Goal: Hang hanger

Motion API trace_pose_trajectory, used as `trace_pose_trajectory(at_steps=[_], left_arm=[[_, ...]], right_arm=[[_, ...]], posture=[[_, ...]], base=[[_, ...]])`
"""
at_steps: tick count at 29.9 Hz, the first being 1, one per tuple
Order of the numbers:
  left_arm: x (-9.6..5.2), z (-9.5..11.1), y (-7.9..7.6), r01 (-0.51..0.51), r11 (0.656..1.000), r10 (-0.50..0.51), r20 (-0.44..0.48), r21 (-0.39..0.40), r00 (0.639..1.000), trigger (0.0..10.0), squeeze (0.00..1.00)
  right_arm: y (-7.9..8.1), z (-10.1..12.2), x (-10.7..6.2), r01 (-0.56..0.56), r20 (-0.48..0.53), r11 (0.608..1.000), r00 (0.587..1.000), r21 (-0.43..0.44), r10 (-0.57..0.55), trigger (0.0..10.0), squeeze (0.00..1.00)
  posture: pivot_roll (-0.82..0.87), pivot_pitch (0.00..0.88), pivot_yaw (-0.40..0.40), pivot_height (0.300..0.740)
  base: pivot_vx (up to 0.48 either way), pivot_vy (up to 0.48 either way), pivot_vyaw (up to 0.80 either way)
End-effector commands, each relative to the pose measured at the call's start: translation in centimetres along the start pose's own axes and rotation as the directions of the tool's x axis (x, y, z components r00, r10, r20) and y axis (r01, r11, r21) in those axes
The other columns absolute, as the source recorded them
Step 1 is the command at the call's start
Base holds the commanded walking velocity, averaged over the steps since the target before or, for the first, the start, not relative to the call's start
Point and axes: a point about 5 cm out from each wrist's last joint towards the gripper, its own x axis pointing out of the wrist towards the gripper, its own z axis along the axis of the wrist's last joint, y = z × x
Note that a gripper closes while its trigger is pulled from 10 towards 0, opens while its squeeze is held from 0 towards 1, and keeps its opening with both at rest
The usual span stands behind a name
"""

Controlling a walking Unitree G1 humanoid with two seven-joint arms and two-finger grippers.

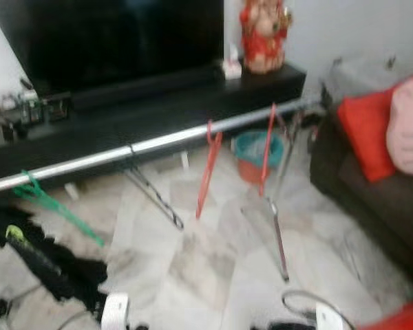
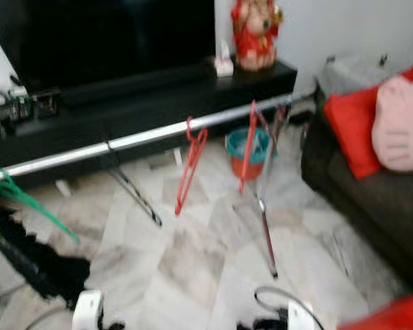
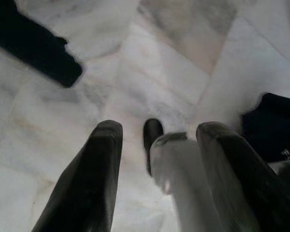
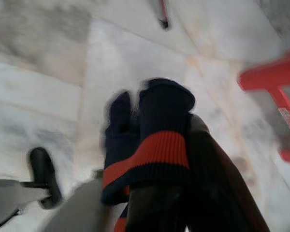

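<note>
Four hangers are on the silver rail [image 1: 165, 141] of the drying rack: two red hangers [image 1: 208, 168] [image 1: 267, 148] near its middle, one dark hanger left of them and one green hanger [image 1: 55, 206] at its left end. The rail's long axis runs from near left to far right, ahead of and above both grippers.

The right gripper [image 4: 159, 125] points at the marble floor [image 1: 213, 261], its fingers closed on a navy fabric with a red band [image 4: 152, 145]. A red frame [image 4: 275, 87] lies just beside it; whether it is a hanger cannot be told.

The left gripper [image 3: 159, 140] is spread wide, with nothing clearly held. The bare rail span is judged nearer the left arm.
</note>
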Motion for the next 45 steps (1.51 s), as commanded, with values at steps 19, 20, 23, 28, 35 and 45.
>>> trace_pose_trajectory(at_steps=[19,20,23,28,35,45], left_arm=[[0.0,-0.2,0.1,-0.011,1.0,0.011,-0.009,0.002,1.0,10.0,0.0],[0.0,-0.2,0.1,-0.011,1.0,0.011,-0.01,0.003,1.0,10.0,0.0],[0.0,-0.2,0.1,-0.01,1.0,0.01,-0.009,0.002,1.0,10.0,0.0],[0.0,-0.2,0.1,-0.012,1.0,0.012,-0.009,-0.001,1.0,10.0,0.0],[0.0,-0.3,0.0,-0.009,1.0,0.009,-0.009,-0.003,1.0,10.0,0.0],[-0.1,-0.4,0.1,-0.009,1.0,0.009,-0.011,-0.006,1.0,10.0,0.0]], right_arm=[[-0.4,0.6,0.1,-0.004,0.013,1.0,1.0,-0.004,0.004,10.0,0.0],[-0.4,0.5,0.1,-0.002,0.013,1.0,1.0,-0.005,0.002,10.0,0.0],[-0.5,1.0,0.1,0.018,0.042,1.0,0.999,-0.014,-0.018,10.0,0.0],[-2.2,7.1,0.0,0.119,0.324,0.991,0.936,0.066,-0.134,10.0,0.0],[-1.7,12.3,-1.5,0.065,0.595,0.994,0.797,0.09,-0.106,10.0,0.0],[-0.3,10.6,-4.8,0.002,0.766,1.0,0.642,-0.007,0.004,10.0,0.0]], posture=[[-0.06,0.0,0.025,0.74],[-0.06,0.0,0.025,0.74],[-0.06,0.0,0.023,0.74],[-0.08,0.0,0.023,0.74],[-0.08,0.0,0.019,0.74],[-0.11,0.0,0.015,0.74]], base=[[0.014,0.0,0.0],[0.0,0.0,0.0],[0.0,0.0,0.0],[0.0,0.0,0.0],[0.0,0.0,0.0],[0.0,0.0,0.0]])
